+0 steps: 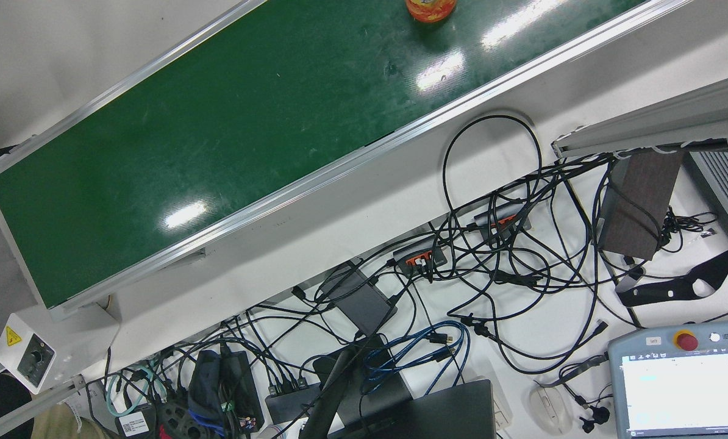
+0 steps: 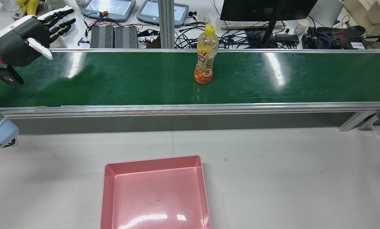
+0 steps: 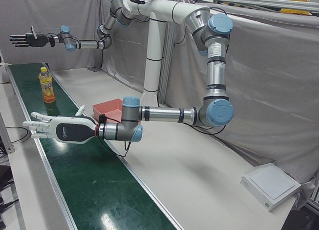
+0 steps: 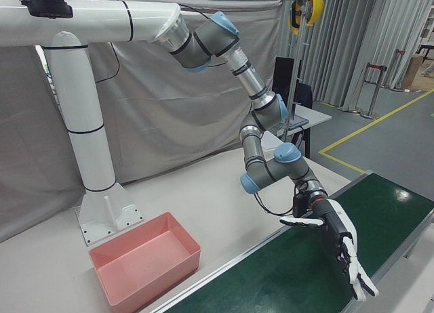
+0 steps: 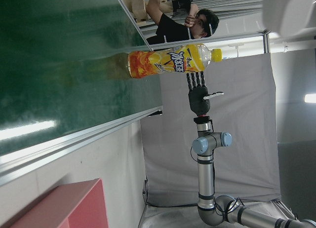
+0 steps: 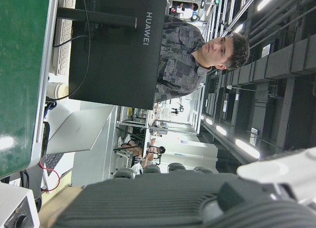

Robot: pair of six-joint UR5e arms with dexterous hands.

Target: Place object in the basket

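An orange drink bottle [image 2: 206, 55] with a yellow cap stands upright mid-belt on the green conveyor [image 2: 113, 79]; its base shows at the top edge of the front view [image 1: 431, 7]. The empty pink basket [image 2: 151, 160] sits on the white table in front of the belt. My left hand [image 2: 34, 28] hovers open over the belt's left end, well away from the bottle. My right hand [image 4: 336, 248] hangs open over the other end of the belt, fingers spread. The left hand view shows the bottle [image 5: 173, 62] with the right hand [image 5: 199, 95] beyond it. Neither hand holds anything.
Aluminium rails edge the belt [image 1: 315, 177]. Beyond it lie tangled cables [image 1: 498, 256], teach pendants [image 2: 109, 7] and a monitor [image 2: 266, 9]. The arms' white pedestal [image 4: 95, 164] stands behind the basket. A white box [image 3: 271, 185] lies on the table. People are in the background [image 6: 197, 50].
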